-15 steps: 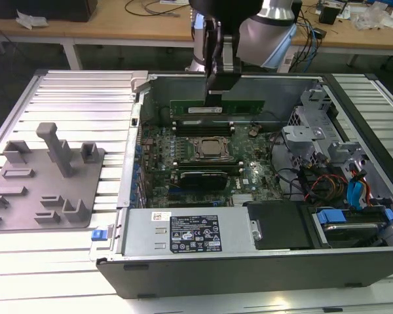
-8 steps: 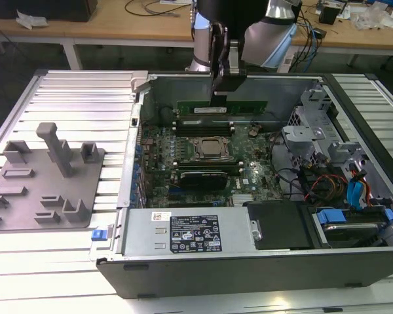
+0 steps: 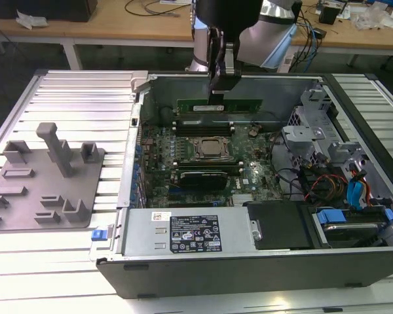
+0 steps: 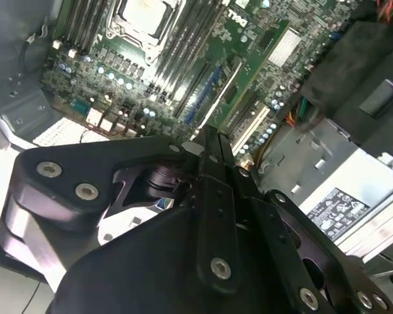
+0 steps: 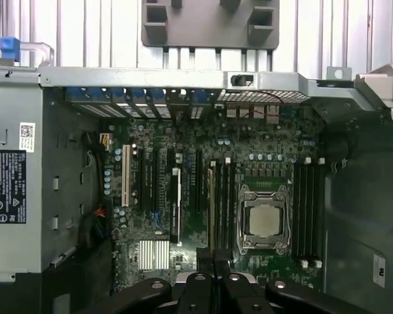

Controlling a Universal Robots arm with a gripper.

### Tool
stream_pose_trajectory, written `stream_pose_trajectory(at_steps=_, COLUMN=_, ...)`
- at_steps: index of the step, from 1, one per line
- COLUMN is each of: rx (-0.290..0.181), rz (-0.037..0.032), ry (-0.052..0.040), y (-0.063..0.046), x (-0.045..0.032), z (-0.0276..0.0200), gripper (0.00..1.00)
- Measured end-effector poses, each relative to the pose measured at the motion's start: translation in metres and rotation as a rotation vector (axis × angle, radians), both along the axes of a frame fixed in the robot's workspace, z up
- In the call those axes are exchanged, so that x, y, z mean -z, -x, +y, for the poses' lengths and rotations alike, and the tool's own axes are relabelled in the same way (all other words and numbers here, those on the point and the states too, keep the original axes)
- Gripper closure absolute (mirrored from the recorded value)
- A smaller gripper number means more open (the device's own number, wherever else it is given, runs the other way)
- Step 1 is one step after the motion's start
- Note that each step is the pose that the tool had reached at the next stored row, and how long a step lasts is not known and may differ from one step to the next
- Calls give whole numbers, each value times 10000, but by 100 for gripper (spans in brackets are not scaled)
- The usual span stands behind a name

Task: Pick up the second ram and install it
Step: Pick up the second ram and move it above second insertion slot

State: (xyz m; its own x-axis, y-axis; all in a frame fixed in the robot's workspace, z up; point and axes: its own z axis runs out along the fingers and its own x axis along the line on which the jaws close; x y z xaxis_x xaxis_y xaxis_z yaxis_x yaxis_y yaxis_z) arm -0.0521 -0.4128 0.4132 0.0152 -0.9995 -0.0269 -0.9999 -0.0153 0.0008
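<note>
Starting right at the business end: my gripper is clenched on the top edge of the second ram, roughly mid-length. The stick hangs level and on edge above the motherboard, and as far as I can judge it isn't in a slot yet. My main worry is that single pinch in the middle. If one end touches down first, the stick could rock in the fingers and go in crooked, and pushing on it then would stress the board. Coming down a hair off the slot would land it on the parts beside the processor instead. I also can't make out whether the white end clips are swung open, and a closed one would block it.

The exterior view gives me the stick's flat face and its height, but it's useless for telling which bank it's actually over. It looks like it's by the far slots, but that could just be the angle. The first wrist view looks straight down, and there the fingertips seem lined up with the slots on the power supply side of the processor. The second wrist view is mostly my own gripper body with the board slanting away behind it. Way out past the case wall sits the grey fixture plate, no part of this.
</note>
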Motion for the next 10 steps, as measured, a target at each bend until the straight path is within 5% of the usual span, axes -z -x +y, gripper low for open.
stream_pose_trajectory(at_steps=10, rx=-1, rz=1, ry=2, y=14, x=250, z=282, gripper=91)
